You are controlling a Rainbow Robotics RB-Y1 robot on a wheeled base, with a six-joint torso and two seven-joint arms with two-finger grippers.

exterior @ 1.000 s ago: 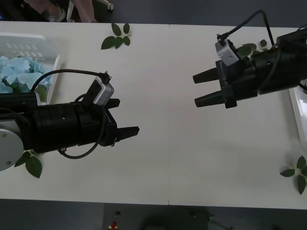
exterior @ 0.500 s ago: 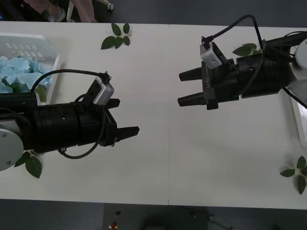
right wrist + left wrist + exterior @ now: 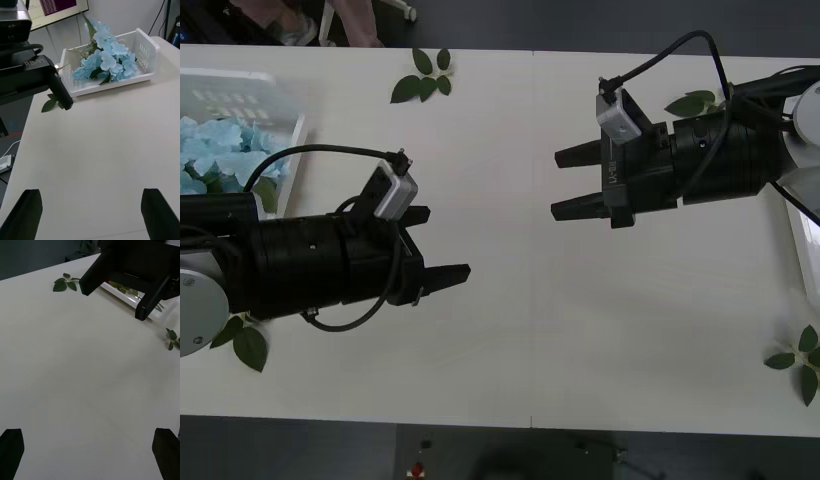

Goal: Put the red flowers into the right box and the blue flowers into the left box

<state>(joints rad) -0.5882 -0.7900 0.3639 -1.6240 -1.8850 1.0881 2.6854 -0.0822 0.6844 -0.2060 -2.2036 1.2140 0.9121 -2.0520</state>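
Observation:
The blue flowers (image 3: 215,150) lie in a heap inside the left box (image 3: 292,140), a white slotted basket at the table's far left; the right wrist view shows the same blue flowers (image 3: 107,62) and left box (image 3: 147,47). At the table's right edge is the rim of the right box (image 3: 802,235), whose rim (image 3: 122,294) holds green stems; the red flowers are hidden. My left gripper (image 3: 435,243) hovers open and empty over the table, left of centre. Right of centre, my right gripper (image 3: 558,184) is open and empty, pointing left.
Loose green leaf sprigs lie at the table's far edge (image 3: 420,80), by the right arm (image 3: 695,102), at the near left (image 3: 245,342) and near right (image 3: 798,362). Bare table lies between the grippers.
My right gripper has moved left, away from the right box toward the table's middle, and has stayed open. The left arm has not moved.

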